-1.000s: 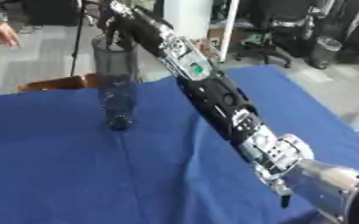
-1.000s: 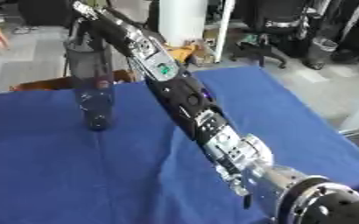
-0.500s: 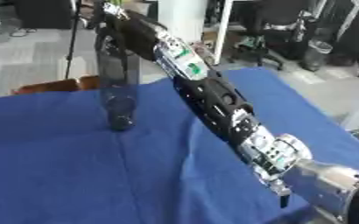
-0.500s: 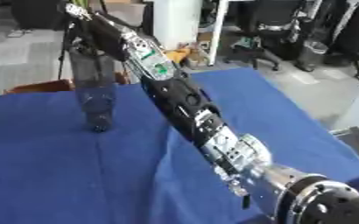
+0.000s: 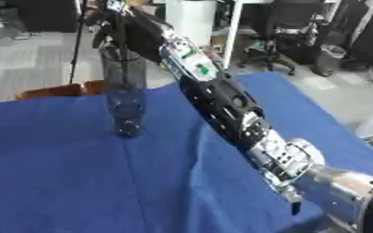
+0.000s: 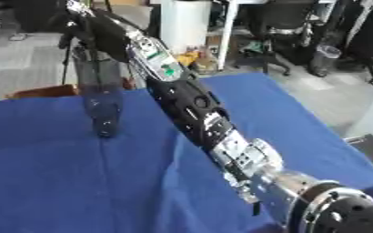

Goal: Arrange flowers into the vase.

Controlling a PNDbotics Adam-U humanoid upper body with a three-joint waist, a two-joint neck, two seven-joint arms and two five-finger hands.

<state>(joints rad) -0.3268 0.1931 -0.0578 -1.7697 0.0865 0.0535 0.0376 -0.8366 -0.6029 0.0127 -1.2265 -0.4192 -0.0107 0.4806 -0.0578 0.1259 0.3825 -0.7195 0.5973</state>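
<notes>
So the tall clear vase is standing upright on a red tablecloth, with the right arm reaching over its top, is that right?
Not quite: the tablecloth is blue, not red, as the left eye view shows. The tall clear vase does stand upright on it, with the right arm reaching over its top.

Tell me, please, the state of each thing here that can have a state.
vase: upright on the cloth, clear, a thin dark stem inside it.
right hand: at the top of the vase; its fingers cannot be made out.
blue cloth: spread over the table, with a few creases.
left hand: not in view.
</notes>
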